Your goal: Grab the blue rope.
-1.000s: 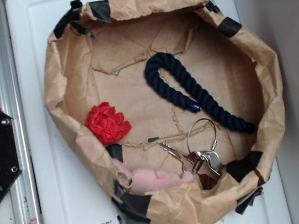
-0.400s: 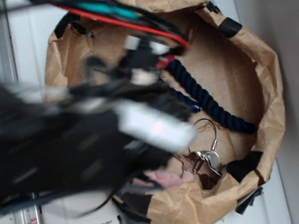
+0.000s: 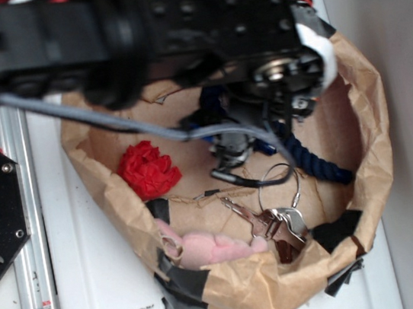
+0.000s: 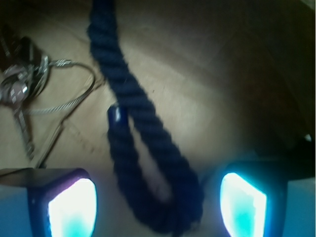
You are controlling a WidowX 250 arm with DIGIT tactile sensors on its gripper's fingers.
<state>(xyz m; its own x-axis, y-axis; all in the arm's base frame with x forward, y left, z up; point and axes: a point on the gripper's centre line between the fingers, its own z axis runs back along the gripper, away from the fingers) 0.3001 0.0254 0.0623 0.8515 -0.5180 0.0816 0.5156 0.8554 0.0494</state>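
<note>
1. The rope (image 4: 148, 163) lies on the floor of the paper basket (image 3: 371, 123), right of centre; its bend sits between the two lit fingers (image 4: 71, 210).
2. The gripper (image 4: 157, 210) is spread wide, fingers on either side of the bend; whether they touch the rope cannot be told.
3. In the exterior view the arm (image 3: 136, 34) covers most of the rope; only its lower stretch shows.
4. Keys (image 3: 277, 221) lie near the rope's straight run. A red bow (image 3: 148, 169) and a pink toy (image 3: 208, 248) lie in the left half of the basket.
</note>
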